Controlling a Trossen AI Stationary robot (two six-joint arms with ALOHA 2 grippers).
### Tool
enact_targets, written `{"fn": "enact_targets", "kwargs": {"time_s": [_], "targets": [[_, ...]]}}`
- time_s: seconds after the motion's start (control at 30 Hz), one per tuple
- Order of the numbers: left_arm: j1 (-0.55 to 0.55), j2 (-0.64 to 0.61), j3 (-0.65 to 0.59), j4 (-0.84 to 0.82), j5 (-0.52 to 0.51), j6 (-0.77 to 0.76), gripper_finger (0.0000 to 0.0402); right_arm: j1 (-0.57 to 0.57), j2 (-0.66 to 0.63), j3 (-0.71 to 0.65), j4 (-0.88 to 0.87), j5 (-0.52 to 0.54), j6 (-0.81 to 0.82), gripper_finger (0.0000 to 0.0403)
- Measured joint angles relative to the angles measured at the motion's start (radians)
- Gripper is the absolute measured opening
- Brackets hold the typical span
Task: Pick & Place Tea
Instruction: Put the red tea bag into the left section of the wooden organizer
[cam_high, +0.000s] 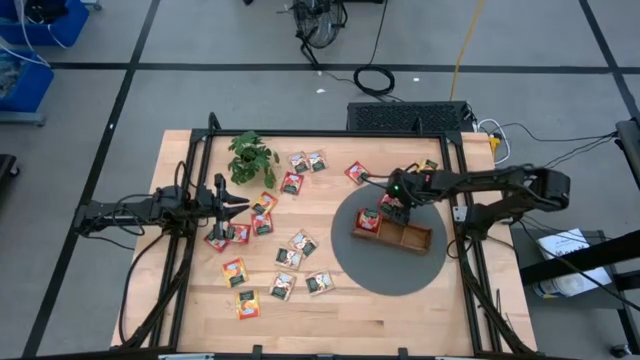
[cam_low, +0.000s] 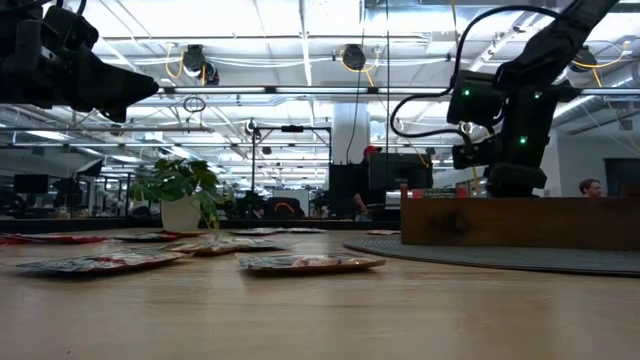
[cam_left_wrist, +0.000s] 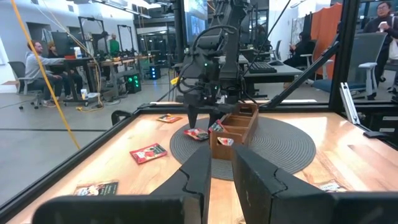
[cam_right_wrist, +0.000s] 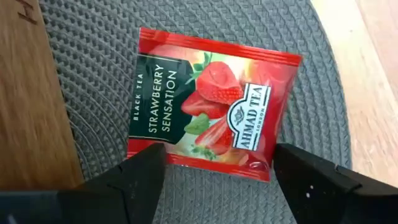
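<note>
The right gripper (cam_high: 393, 207) hangs over the round grey mat (cam_high: 400, 270), just beside the long wooden tray (cam_high: 392, 232), its two fingers (cam_right_wrist: 140, 174) spread wide and holding nothing; directly beneath them a red strawberry tea sachet (cam_right_wrist: 211, 102) lies flat on the mat, touching neither finger, just beside the tray's wall; another red sachet (cam_high: 369, 220) sits in the tray's end compartment nearest the middle of the table. Across the table the left gripper (cam_high: 240, 203) hovers above the loose sachets (cam_high: 262, 222), its fingers (cam_left_wrist: 198, 171) drawn nearly together with only a thin gap and nothing between them; the rest of the tea, red, orange-yellow and white-green, lies scattered over the bare wood between the two arms; a few more lie near the small potted plant (cam_high: 251, 157) at the far edge. Beyond the table, people (cam_left_wrist: 38, 65) sit at desks in the open workshop.
</note>
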Motion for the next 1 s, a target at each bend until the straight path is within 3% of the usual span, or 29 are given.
{"fn": "enact_targets", "kwargs": {"time_s": [0.17,0.3,0.73,1.0], "targets": [[0.0,0.0,0.0,0.0,0.0,0.0,0.0072,0.0,0.026,0.002,0.011,0.0,-0.006,0.027],[0.0,0.0,0.0,0.0,0.0,0.0,0.0072,0.001,0.017,0.0,0.008,-0.001,0.001,0.0236],[0.0,0.0,0.0,0.0,0.0,0.0,0.0072,0.002,-0.017,-0.005,0.001,0.001,-0.002,0.0013],[0.0,0.0,0.0,0.0,0.0,0.0,0.0072,0.001,-0.035,-0.004,0.011,0.032,-0.011,0.0041]]}}
